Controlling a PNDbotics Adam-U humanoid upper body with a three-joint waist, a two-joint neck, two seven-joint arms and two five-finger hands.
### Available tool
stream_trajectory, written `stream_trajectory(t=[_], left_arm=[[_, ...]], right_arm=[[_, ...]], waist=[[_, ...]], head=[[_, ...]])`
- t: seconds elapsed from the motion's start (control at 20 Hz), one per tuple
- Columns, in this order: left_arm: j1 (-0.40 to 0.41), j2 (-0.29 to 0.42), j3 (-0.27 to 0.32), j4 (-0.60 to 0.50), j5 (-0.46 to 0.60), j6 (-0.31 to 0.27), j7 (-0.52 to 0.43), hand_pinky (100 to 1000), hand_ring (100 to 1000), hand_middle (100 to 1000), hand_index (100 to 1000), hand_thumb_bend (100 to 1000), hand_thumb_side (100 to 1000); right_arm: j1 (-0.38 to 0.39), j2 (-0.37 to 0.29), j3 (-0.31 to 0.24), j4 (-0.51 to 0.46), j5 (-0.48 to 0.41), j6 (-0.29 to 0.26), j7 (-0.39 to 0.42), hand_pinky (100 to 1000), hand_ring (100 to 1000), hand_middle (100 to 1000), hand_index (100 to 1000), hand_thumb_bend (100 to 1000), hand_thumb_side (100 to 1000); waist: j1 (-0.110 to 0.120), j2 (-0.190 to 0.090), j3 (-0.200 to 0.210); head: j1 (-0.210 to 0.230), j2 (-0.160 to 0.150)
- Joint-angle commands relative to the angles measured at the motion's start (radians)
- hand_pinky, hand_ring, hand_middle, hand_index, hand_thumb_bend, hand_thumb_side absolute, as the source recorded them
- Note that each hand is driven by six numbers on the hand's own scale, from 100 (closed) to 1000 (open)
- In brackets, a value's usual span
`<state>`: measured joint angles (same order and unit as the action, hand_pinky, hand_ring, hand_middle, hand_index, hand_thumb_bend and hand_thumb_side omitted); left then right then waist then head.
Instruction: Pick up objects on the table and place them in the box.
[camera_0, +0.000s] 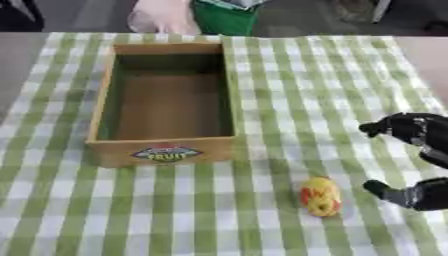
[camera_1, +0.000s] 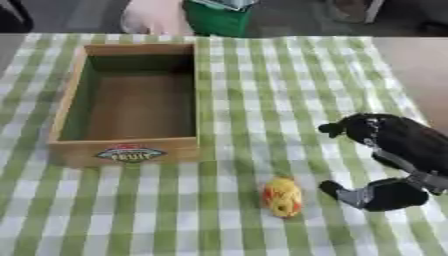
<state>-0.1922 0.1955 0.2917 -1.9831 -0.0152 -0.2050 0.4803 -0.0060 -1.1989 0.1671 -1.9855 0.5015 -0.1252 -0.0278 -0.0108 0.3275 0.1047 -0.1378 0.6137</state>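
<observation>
A: Box (camera_0: 163, 149) sits on the left of the green-check cloth (camera_0: 289, 100), wooden, open top, nothing visible inside. Front panel has an oval label (camera_0: 166, 153) w/ "FRUIT" readable; the smaller wording above it can't be made out.

B: And the object to move?

A: Yellow fruit w/ red patches (camera_1: 283, 197), lying on the cloth near the box's front right corner but apart from it, below and to the right. It's the only loose item in view.

B: Robot's right hand?

A: Right hand (camera_1: 385, 160) comes in from the right edge, fingers spread w/ thumb low and the rest high, holding nothing. Lower fingertip is just beside the fruit, not touching as far as can be seen. Left hand isn't in either view.

B: So the step is the grasp. How should it go?

A: Probably: slide the hand further left so the fruit sits between thumb and fingers, then close around its middle, not its end. It looks rounded and smooth, so a push from one side alone could roll it away. Lift clear of the cloth, carry up and left over the box's near wall, let go low inside so it doesn't bounce out.

B: Risk?

A: Clipping the box's front right corner on the way over.
</observation>
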Motion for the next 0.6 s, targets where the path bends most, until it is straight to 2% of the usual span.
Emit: stream_trajectory(t=[0.05, 0.35, 0.6], left_arm=[[0.002, 0.031, -0.004, -0.017, -0.001, 0.001, -0.005, 448, 430, 498, 691, 100, 699], [0.000, 0.032, -0.008, -0.017, 0.002, 0.002, -0.009, 448, 430, 498, 691, 100, 698], [-0.003, 0.033, -0.010, -0.017, 0.004, 0.002, -0.013, 448, 430, 498, 691, 100, 699]], right_arm=[[-0.016, -0.045, 0.016, -0.014, -0.014, -0.013, 0.035, 747, 828, 741, 941, 374, 729], [-0.052, -0.052, 0.064, -0.014, -0.019, -0.029, 0.087, 745, 827, 737, 941, 367, 709], [-0.095, -0.055, 0.109, -0.014, -0.031, -0.039, 0.132, 741, 825, 733, 941, 342, 689]], waist=[[0.004, -0.024, -0.009], [0.006, -0.031, -0.029], [0.001, -0.029, -0.026]], head=[[0.004, 0.019], [0.003, 0.026], [-0.011, 0.021]])
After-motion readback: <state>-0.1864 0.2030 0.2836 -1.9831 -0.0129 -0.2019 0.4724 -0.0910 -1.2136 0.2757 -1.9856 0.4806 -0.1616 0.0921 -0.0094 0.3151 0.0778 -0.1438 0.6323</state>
